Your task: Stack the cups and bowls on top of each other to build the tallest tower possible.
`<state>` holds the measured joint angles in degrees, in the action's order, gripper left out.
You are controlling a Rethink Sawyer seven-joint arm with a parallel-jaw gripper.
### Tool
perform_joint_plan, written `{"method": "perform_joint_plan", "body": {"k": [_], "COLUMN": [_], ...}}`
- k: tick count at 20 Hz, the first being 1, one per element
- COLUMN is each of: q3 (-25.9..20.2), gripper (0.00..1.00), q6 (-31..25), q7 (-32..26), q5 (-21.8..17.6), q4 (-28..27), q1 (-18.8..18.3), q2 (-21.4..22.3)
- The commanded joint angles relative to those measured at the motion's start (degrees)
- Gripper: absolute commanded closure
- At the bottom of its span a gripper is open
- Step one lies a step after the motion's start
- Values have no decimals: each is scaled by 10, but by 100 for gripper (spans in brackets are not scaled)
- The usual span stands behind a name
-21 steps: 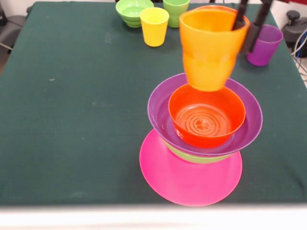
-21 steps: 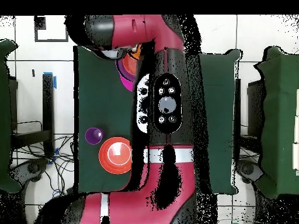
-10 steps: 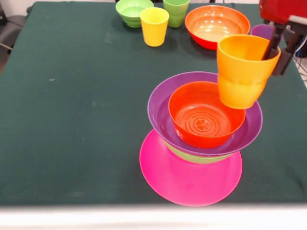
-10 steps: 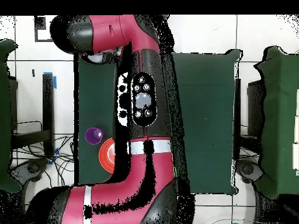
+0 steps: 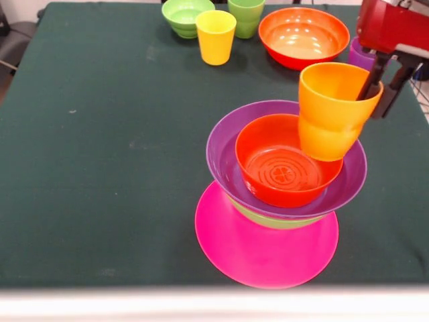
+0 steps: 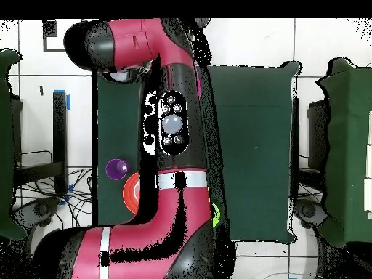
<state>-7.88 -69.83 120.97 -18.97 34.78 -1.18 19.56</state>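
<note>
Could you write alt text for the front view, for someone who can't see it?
The robot's tool grips an orange cup by its rim, above an orange-red bowl atop a stack: purple bowl, green bowl, pink plate. Behind stand a yellow cup, two green pieces and another orange-red bowl.

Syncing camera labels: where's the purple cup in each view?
Front view: purple cup at upper right, mostly hidden behind the arm, beside the loose orange-red bowl.
Overhead view: purple cup at left, just above the same orange-red bowl, the shared landmark.
</note>
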Motion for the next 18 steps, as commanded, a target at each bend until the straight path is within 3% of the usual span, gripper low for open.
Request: {"method": "perform_joint_plan", "body": {"k": [1,9,18], "q3": [-2,5,20], "gripper": [100,100,100], "q6": [-11,16,70], "q7": [65,54,92], "q5": [0,6,19], "q4": [-14,-5,37], "q1": [4,-5,5], "q2": [-11,-22,-30]}}
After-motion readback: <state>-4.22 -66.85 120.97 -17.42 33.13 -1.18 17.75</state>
